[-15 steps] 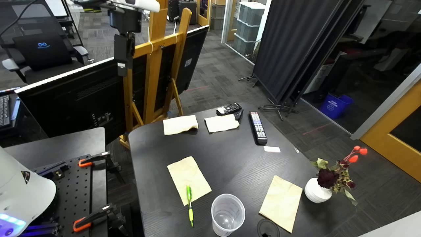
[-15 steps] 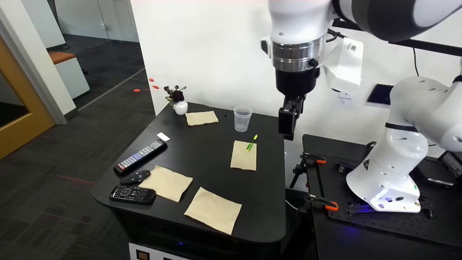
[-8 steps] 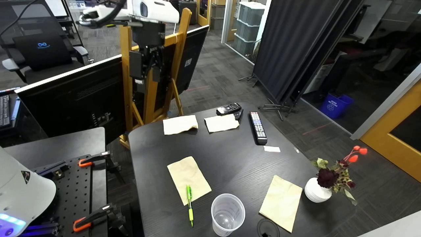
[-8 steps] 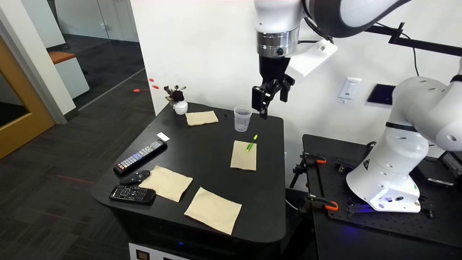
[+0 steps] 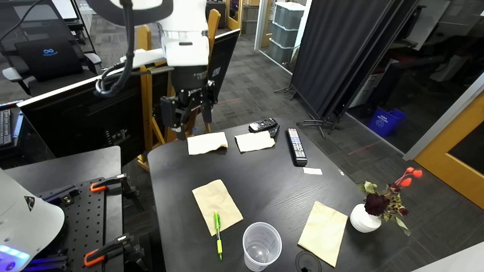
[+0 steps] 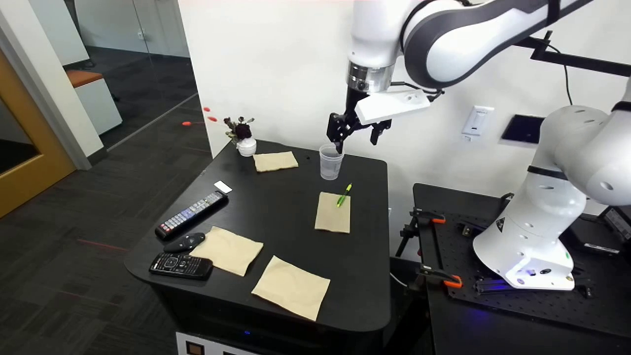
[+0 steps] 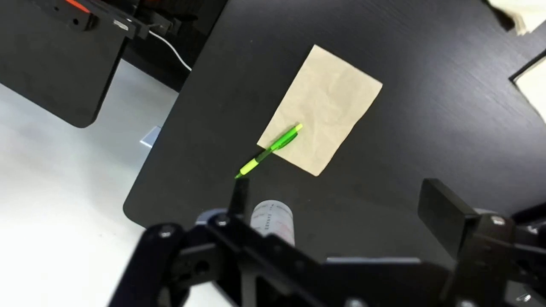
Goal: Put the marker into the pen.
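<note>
The bright green marker (image 5: 218, 236) lies half on a tan paper sheet and half on the black table; it also shows in an exterior view (image 6: 344, 195) and in the wrist view (image 7: 273, 147). The pen, a clear plastic cup (image 5: 261, 247), stands upright near the marker in both exterior views (image 6: 330, 165). In the wrist view, the gripper's linkage partly hides the cup (image 7: 273, 219). My gripper (image 7: 337, 182) is open with nothing between its fingers. It is high above the table, apart from marker and cup, in both exterior views (image 5: 194, 126) (image 6: 357, 144).
The tan sheet (image 5: 215, 202) is under the marker, with more tan sheets (image 6: 291, 286) around the table. Remotes (image 6: 192, 214) lie along one side. A white vase (image 5: 366, 219) with flowers stands near the table's edge. A white wall (image 6: 276, 74) is close behind the table.
The gripper has swung over toward the table, come lower and turned, so its open fingers show apart. The marker and cup have not moved.
</note>
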Controlling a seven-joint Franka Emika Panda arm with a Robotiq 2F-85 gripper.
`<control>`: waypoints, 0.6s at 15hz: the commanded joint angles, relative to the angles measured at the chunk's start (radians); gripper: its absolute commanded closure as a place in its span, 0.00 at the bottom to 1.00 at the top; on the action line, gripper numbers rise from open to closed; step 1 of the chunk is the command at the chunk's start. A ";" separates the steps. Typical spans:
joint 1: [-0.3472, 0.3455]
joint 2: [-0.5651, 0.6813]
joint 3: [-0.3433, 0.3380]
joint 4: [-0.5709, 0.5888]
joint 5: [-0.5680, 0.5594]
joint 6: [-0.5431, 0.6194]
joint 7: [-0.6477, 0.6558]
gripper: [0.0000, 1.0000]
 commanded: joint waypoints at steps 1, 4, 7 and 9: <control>-0.058 -0.004 -0.018 -0.084 -0.086 0.118 0.180 0.00; -0.104 -0.005 -0.036 -0.140 -0.157 0.153 0.319 0.00; -0.135 -0.006 -0.052 -0.181 -0.222 0.156 0.429 0.00; -0.139 -0.007 -0.067 -0.203 -0.241 0.150 0.464 0.00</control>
